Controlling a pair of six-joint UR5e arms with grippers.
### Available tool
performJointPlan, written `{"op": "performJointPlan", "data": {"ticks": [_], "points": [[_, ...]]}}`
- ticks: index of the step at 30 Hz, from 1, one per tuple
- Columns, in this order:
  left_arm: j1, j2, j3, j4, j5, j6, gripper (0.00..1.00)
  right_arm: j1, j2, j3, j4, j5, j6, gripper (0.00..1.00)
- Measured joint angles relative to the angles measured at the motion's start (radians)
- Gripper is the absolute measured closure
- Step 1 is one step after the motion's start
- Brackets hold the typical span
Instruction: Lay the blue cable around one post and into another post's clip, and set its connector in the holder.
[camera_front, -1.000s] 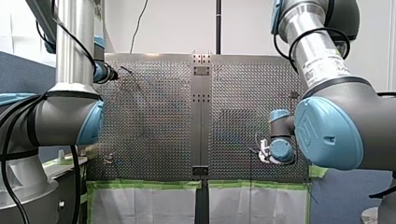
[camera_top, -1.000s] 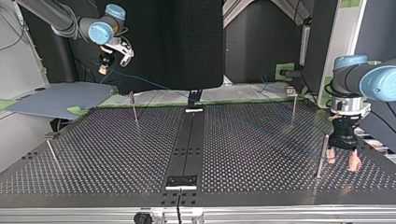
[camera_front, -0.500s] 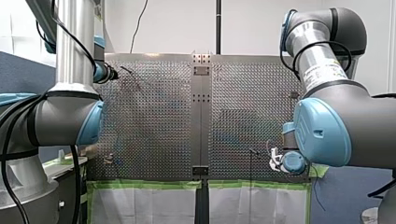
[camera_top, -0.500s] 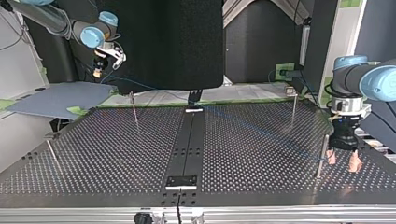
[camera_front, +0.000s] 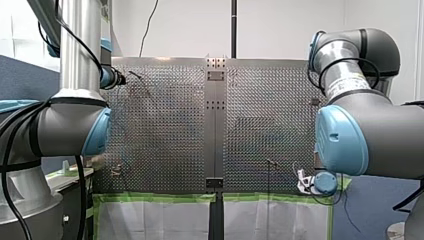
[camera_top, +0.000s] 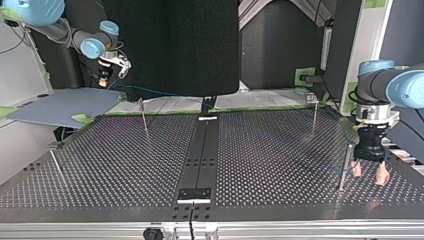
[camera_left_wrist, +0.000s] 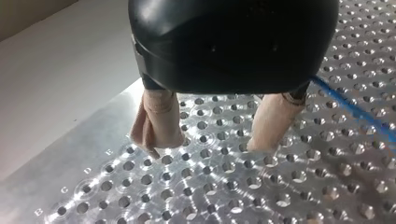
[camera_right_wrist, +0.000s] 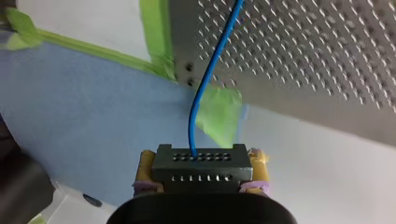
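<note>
In the right wrist view my right gripper is shut on a dark grey connector, yellow pads at its two ends. The blue cable runs out of the connector and over the perforated table's corner. In the top view that gripper hangs beyond the table's far left corner, and in the front view it is low at the right. My left gripper stands open over the plate beside a thin post. Nothing lies between its beige pads; the cable passes beside them.
Other thin posts stand on the perforated table. A black strip runs down its middle, with a small holder at the near end. Green tape and blue sheet lie under my right gripper.
My right gripper has carried the connector further to the top view's left and away from the table, rightward and lower in the front view. The left arm has stayed put.
</note>
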Motion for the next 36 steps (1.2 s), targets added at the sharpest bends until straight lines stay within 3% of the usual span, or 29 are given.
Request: {"op": "performJointPlan", "data": {"ticks": [6,10,15,21,29,32,36], "points": [[0.006,0.0,0.0,0.005,0.0,-0.001,0.0,0.035,0.055,-0.055,0.043,-0.055,-0.055,1.0],[0.008,0.0,0.0,0.009,0.0,-0.002,0.0,0.043,0.092,-0.092,0.06,-0.093,-0.093,1.0],[0.009,0.0,0.0,0.011,0.001,-0.002,0.0,0.048,0.105,-0.127,0.093,-0.135,-0.135,1.0],[0.009,0.0,0.0,0.01,0.001,-0.001,0.0,0.04,0.086,-0.138,0.144,-0.187,-0.187,1.0],[0.009,0.0,0.0,0.007,0.002,0.0,0.0,0.036,0.015,-0.125,0.22,-0.263,-0.263,1.0],[0.009,0.0,0.001,0.007,0.002,0.0,0.0,0.029,-0.008,-0.109,0.236,-0.285,-0.274,1.0],[0.008,0.0,0.0,0.007,0.002,0.0,0.0,0.008,-0.039,-0.079,0.221,-0.317,-0.255,1.0]]}}
